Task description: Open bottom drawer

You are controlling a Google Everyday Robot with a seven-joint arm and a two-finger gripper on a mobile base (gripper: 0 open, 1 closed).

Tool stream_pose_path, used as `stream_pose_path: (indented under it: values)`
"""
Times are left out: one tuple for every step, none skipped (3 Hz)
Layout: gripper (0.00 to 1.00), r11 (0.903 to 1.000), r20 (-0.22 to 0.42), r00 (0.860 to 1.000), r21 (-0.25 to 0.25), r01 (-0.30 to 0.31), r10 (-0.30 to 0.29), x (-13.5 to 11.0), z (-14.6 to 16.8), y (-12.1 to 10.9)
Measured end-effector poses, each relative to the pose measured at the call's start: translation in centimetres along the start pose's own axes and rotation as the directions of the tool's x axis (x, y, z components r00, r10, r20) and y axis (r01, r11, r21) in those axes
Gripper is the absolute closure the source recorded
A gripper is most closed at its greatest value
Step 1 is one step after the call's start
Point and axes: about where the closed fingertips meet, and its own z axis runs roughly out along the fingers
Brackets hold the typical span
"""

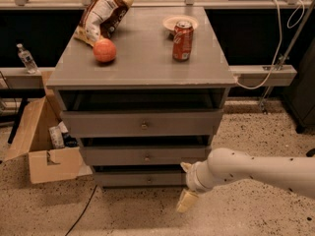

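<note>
Camera view is showing the gripper (186, 185) hanging low by the right front corner of the cabinet (147, 70), jaws spread one above the other and gripping nothing, probably lining up for a sideways reach. The bottom drawer (123, 179) is sitting at the gripper's 9 o'clock, apparently closed, its knob (149, 179) lying near but untouched, so the pull is not yet starting

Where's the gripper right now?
Low in the camera view, right of centre: the gripper is by the right end of the bottom drawer, near the floor.
</note>
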Motion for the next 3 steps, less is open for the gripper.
stream_pose_path:
  values:
    - [0.0, 0.9995, 0.001, 1.0, -0.01, 0.03, -0.03, 3.1, 4.4, -1.4]
    - [0.0, 0.9949, 0.035, 0.996, -0.052, 0.086, -0.085, 5.9, 10.0, -3.6]
    - [0.0, 0.9948, 0.034, 0.996, -0.053, 0.087, -0.085, 5.9, 10.0, -3.5]
